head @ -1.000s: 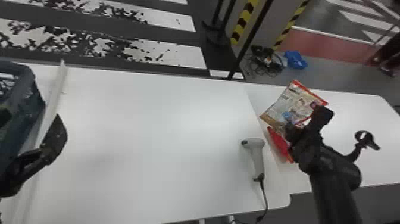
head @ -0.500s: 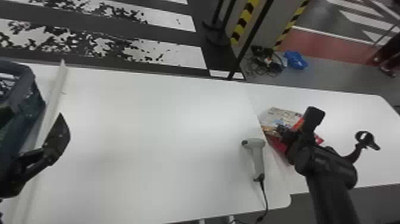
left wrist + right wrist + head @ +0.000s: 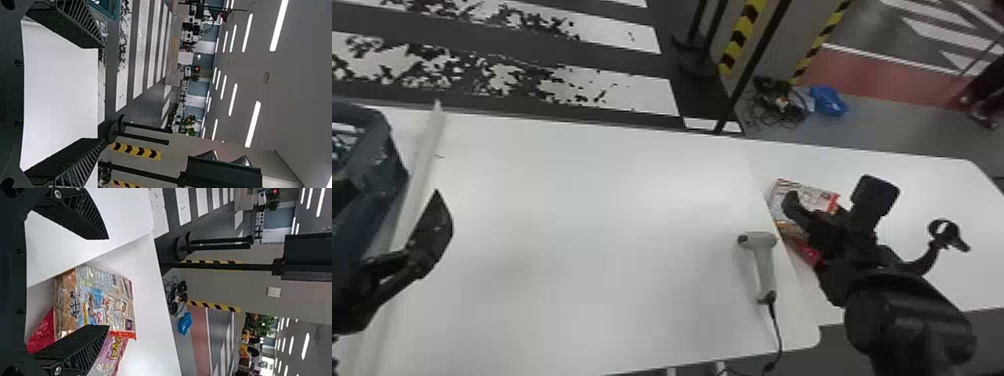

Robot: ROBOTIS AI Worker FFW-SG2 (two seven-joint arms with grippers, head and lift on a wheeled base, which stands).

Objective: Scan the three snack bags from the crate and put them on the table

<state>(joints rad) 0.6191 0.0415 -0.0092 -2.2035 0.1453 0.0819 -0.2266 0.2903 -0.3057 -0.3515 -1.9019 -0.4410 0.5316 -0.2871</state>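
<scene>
**Snack bags (image 3: 804,197) located on right tabletop (image 3: 922,185), below right gripper (image 3: 807,220)**

Head view: Two white tabletops are placed side by side. One scanner (image 3: 762,260) is laid on the left tabletop (image 3: 582,225), near the seam, and its cable (image 3: 778,330) is routed over the near edge. The snack bags are set on the right tabletop, just past the seam and to the right of the scanner; they are partly covered by the right gripper. One blue crate (image 3: 367,150) is positioned at the left edge, and the left gripper (image 3: 393,200) is held at it. One long white strip (image 3: 424,170) is laid beside the crate. On the floor beyond the tabletops, one blue item (image 3: 827,101) and one tangle of cables (image 3: 777,102) are seen.

Left wrist view: Two fingers (image 3: 64,158) are seen, set wide apart, with the white tabletop visible between and beyond them. The gap is unoccupied.

Right wrist view: Two fingers (image 3: 78,344) are seen, likewise set wide apart and clamped on nothing. At least two bags are counted: one beige printed bag (image 3: 103,301) on top and one pink bag (image 3: 111,352) partly hidden beneath it. One red portion (image 3: 45,329) is also exposed under the beige printed bag; whether it is part of a third bag cannot be told. The beige printed bag is located ahead of the gap and is partly overlapped by one finger; whether contact is made cannot be told. The other finger is positioned well apart from the bags.
</scene>
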